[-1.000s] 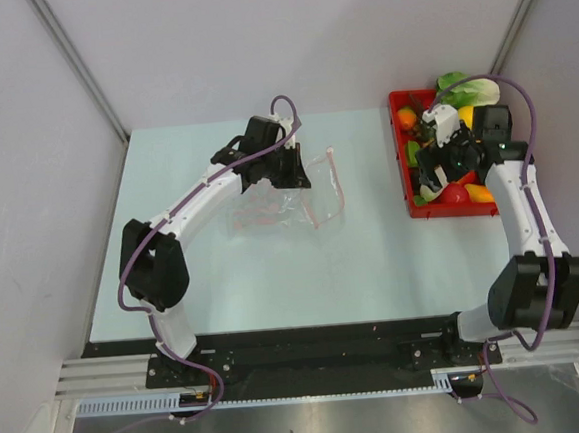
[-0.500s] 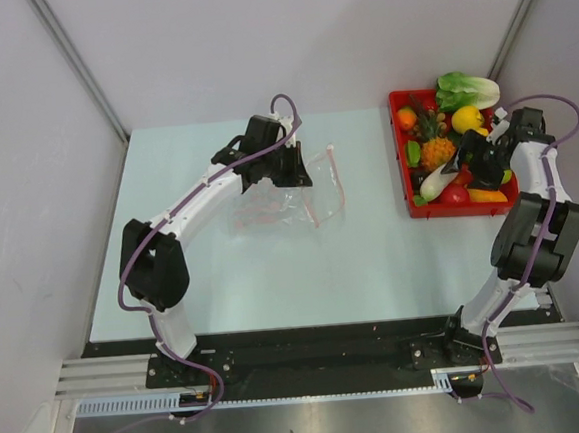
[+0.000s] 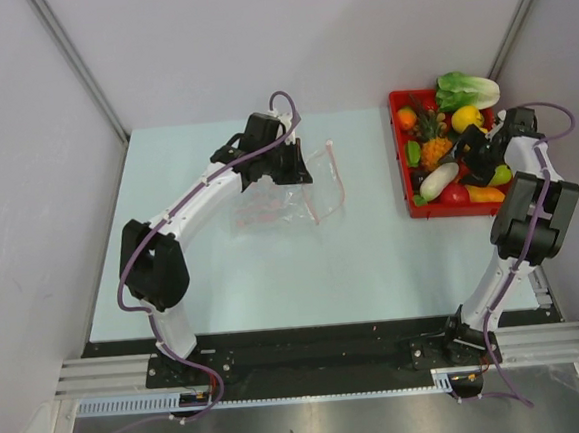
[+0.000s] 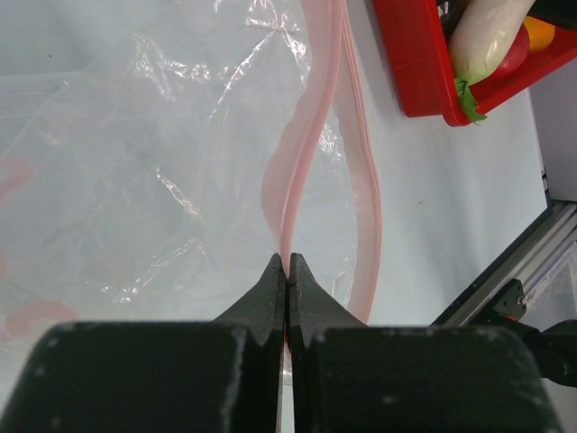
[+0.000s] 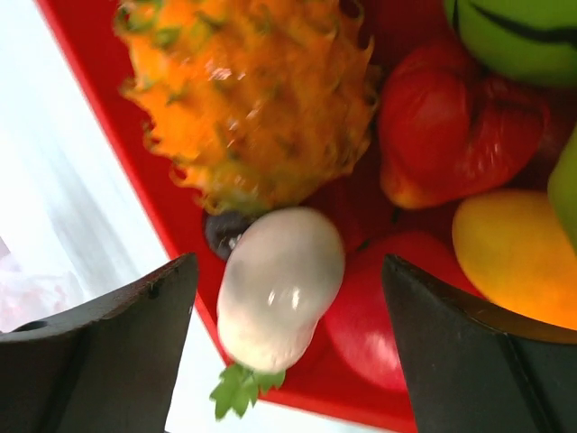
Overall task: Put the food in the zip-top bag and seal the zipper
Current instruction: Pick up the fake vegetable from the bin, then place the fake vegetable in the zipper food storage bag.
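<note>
1. Left pincer (image 4: 287, 271) is pinched fully closed on the zipper (image 4: 306, 135), its two dark tips meeting on one pink-red strip. The other strip bows away to the right, so the mouth gapes.
2. The zip-top bag (image 3: 279, 205) lies crinkled on the pale table (image 3: 274, 278), around the middle, its mouth turned toward the red tray (image 3: 408, 182).
3. Right pincer (image 5: 287, 271) hangs spread wide over the tray and holds nothing; both fingers (image 5: 108, 352) stand clear of the toys.
4. Between those fingers lies a white radish (image 5: 279, 284) with a green tuft, close to the tray wall on the bag side.
5. Just beyond it sits a spiky orange pineapple (image 5: 261, 99), with red pieces, a yellow one (image 5: 514, 257) and a green one (image 5: 523, 36) crowded beside it.
6. All the food (image 3: 454, 193) is in the tray, well apart from the bag; a leafy cabbage (image 3: 468, 89) pokes over the far rim.
</note>
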